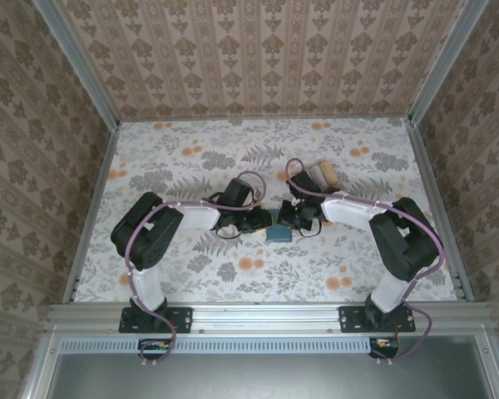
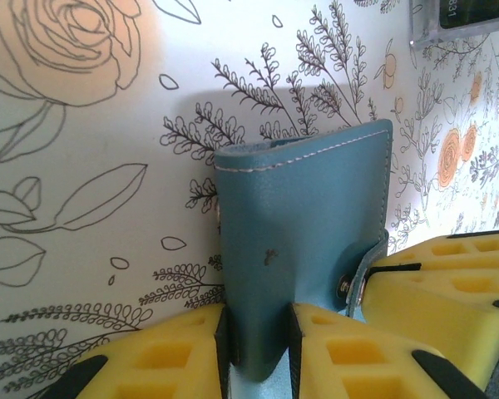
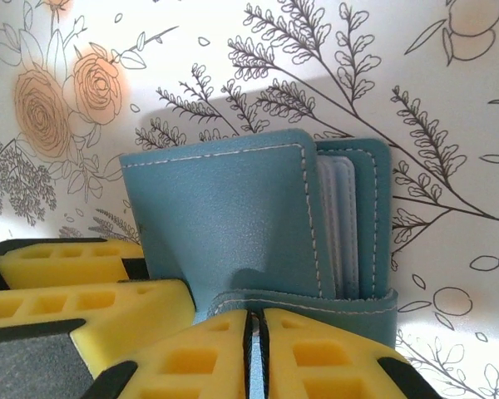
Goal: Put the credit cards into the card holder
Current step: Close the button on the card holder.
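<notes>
Card holder [image 1: 279, 234] sits at centre of table [image 1: 175, 166], between both arms. Left gripper [image 2: 258, 334] comes in from 9 o'clock in the top view, fingers clamped on the teal cover. Right gripper [image 3: 254, 334] comes in from 2 o'clock, fingers pinched nearly flush on the snap strap [image 3: 316, 303]. Holder is slightly ajar, blue-grey slots [image 3: 337, 220] showing. Tan-and-white object [image 1: 323, 174] lies at 1 o'clock of the holder, apart from it and too small to identify.

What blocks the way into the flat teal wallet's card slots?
Its own covers. The flat teal leather wallet is folded nearly shut, clamped by the left gripper and right gripper, leaving a slim gap at the blue-grey slots.
</notes>
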